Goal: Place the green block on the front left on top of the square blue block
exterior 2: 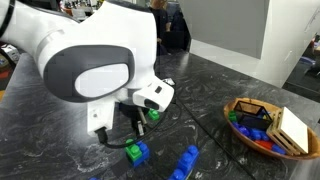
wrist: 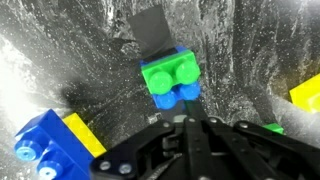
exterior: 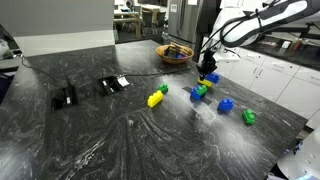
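Surface: dark marbled surface (exterior: 100,140) with pale veins, white cabinets (exterior: 285,80) at the far right, so kitchen vibes. Loose toy bricks are scattered over the right half.
Green block: the green block (wrist: 168,73) is seen in the wrist view sitting studs-up on top of the square blue block (wrist: 180,96), shifted a bit so that blue peeks out along the near edge. The same little stack (exterior 2: 135,152) is picked out in an exterior view, right under the arm.
End effector: the end effector (wrist: 190,125) is closed, fingers pressed together with nothing held between them. It hangs just on the near side of the stack. The blue brick isn't touched.
Neighbours: a blue-and-yellow piece (wrist: 45,145) is seen at the near left and a yellow brick (wrist: 305,92) at the right, both apart from the stack.
Handling: the green block is judged to be light, stiff, hard plastic. Nothing fragile, but the glossy sides are probably slippery.
Where to grab: if a re-grip is needed, it would best be pinched across the two long flat sides, midway along and below the studs.
Watch out: a stack this small could be nudged over or dragged by a closed finger, so clearance should be kept.
Progress: placement looks basically done, though full seating on the studs can't be confirmed.
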`<state>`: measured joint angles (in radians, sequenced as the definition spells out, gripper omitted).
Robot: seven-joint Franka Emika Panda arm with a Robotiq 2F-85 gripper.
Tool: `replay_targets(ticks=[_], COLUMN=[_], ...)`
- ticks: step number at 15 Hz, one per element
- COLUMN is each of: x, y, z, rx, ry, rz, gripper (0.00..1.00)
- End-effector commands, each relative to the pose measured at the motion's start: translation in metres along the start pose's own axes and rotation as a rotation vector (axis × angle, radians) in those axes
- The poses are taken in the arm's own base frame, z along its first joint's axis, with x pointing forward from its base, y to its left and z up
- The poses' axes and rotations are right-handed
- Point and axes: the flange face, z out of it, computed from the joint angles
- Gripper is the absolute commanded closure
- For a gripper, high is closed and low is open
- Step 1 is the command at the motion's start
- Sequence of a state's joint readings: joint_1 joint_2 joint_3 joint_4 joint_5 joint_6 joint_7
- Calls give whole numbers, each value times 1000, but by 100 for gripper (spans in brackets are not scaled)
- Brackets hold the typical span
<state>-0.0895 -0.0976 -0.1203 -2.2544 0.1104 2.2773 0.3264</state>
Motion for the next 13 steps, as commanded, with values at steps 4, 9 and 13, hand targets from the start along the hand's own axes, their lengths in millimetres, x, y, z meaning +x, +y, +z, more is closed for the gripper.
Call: replay_targets(ticks=[4,9,13], x=[-10,-16,-16], y=[2,4,4], z=[-8,-6,-6], rx=[8,5,5], ry=[1,-8,-8], rz=[2,15,15], gripper=[78,59,59])
